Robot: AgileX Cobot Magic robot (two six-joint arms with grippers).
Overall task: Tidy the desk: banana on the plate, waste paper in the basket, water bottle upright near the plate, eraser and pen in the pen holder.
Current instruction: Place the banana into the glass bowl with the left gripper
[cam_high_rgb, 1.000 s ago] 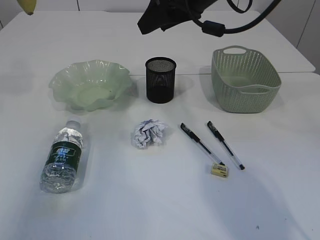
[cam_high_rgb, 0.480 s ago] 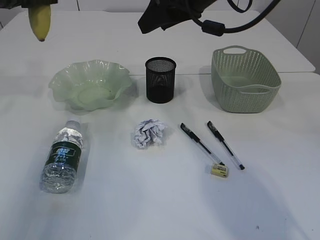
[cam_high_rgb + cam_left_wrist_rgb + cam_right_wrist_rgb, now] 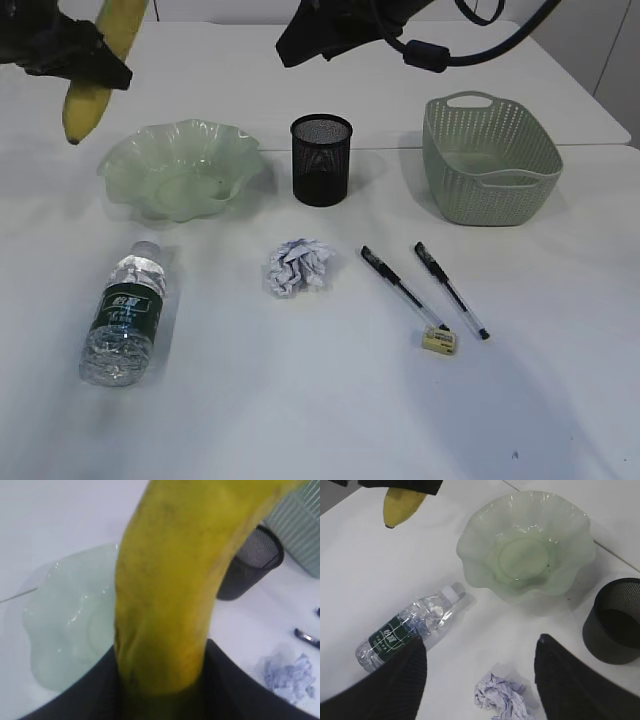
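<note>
My left gripper [image 3: 75, 55] is shut on the yellow banana [image 3: 85, 95], which hangs tip down in the air above and left of the green glass plate [image 3: 180, 170]. The water bottle [image 3: 125, 315] lies on its side in front of the plate. Crumpled waste paper [image 3: 297, 267] sits mid-table, directly under my open right gripper [image 3: 480, 645], which hovers high and empty. Two pens [image 3: 400, 288] [image 3: 452, 290] and a yellow eraser [image 3: 439, 340] lie to the right. The black mesh pen holder [image 3: 321, 160] and green basket [image 3: 490, 160] stand behind.
The right arm's dark body and cables [image 3: 340, 30] hang over the back of the white table [image 3: 300, 420]. A seam between two tabletops [image 3: 390, 149] runs behind the pen holder.
The left gripper has come down and to the right with the banana, from the top left corner toward the plate. Everything on the table and the right arm stayed still.
</note>
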